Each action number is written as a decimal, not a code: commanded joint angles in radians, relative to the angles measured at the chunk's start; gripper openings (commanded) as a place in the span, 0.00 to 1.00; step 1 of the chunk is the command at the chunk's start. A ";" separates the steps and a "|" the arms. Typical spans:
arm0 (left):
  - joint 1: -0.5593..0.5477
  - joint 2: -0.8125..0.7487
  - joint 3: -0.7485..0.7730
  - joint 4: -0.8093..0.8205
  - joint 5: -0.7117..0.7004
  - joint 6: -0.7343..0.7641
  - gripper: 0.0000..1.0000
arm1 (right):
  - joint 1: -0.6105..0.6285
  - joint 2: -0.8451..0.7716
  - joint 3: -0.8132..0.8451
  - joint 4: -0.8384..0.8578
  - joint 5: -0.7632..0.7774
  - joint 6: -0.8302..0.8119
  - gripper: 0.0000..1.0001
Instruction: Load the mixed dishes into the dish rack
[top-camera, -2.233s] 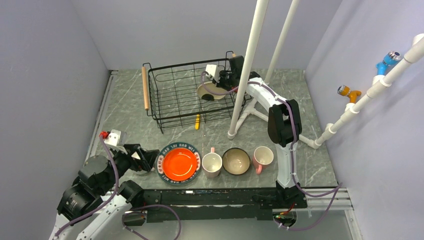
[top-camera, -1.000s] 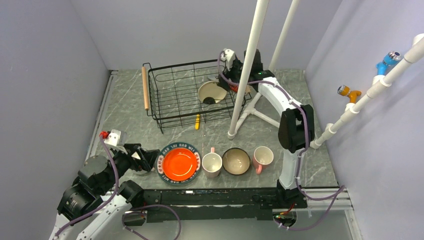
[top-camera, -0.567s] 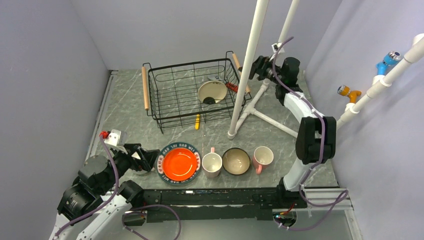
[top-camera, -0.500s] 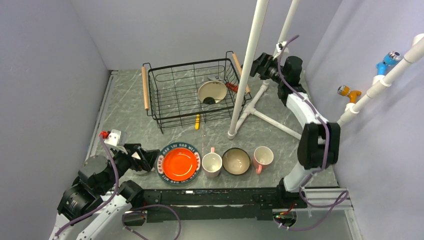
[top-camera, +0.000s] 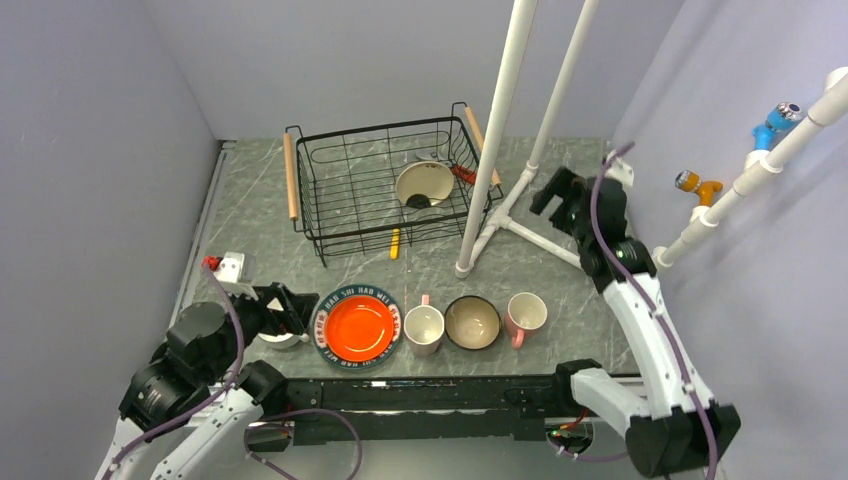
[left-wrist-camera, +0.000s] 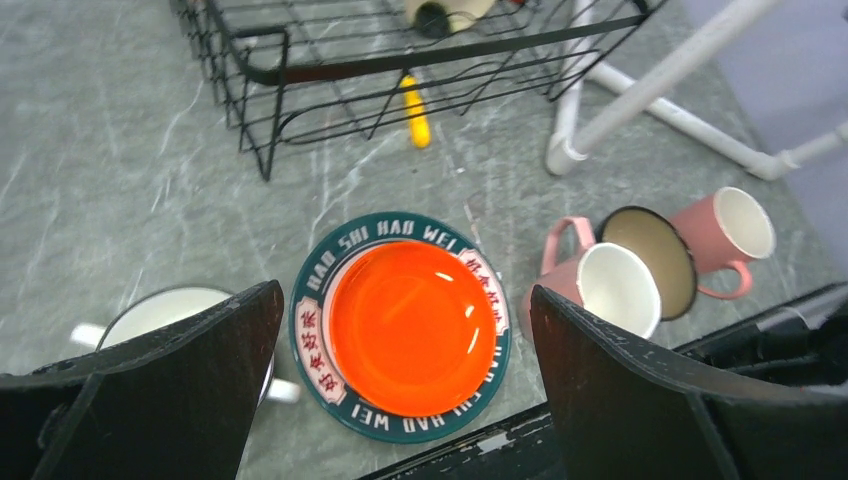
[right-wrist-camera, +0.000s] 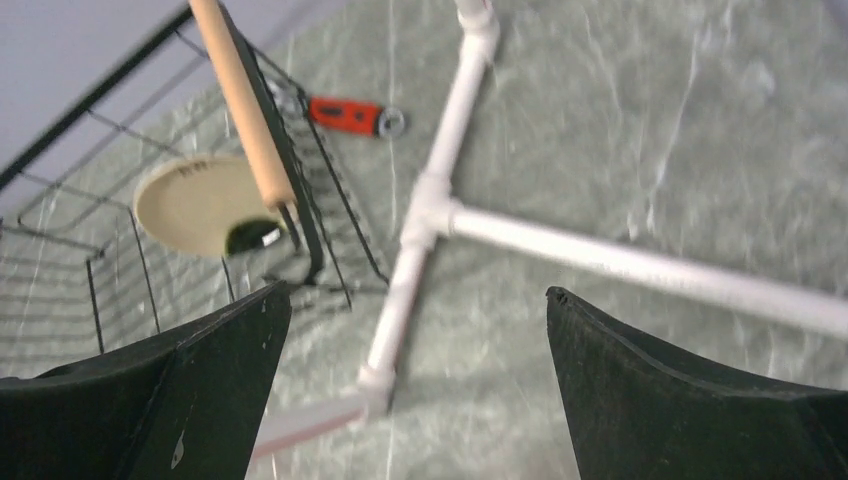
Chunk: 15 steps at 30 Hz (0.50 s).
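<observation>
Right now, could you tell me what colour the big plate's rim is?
Dark teal with white lettering on the big plate; clearest in left wrist view.

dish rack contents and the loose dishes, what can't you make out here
- White cup: left wrist view, largely behind a finger of the left gripper.
- Cream dish in the dish rack: right wrist view is blurred; the dark thing on it is unidentifiable.
- Same dish, left wrist view: cut off by the top edge.
</observation>
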<state>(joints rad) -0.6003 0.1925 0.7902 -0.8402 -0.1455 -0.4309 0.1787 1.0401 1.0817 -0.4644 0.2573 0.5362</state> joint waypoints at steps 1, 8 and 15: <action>-0.002 0.132 0.039 -0.084 -0.158 -0.158 0.99 | -0.070 -0.159 -0.154 -0.028 -0.247 0.073 1.00; -0.001 0.408 0.036 -0.223 -0.125 -0.532 0.99 | -0.027 -0.271 -0.226 -0.074 -0.559 0.141 1.00; -0.017 0.563 -0.075 -0.041 -0.021 -0.512 0.75 | 0.261 -0.329 -0.257 -0.038 -0.399 0.137 1.00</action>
<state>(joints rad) -0.6018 0.7094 0.7528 -0.9745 -0.2169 -0.9047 0.3477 0.7280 0.8406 -0.5446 -0.1566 0.6571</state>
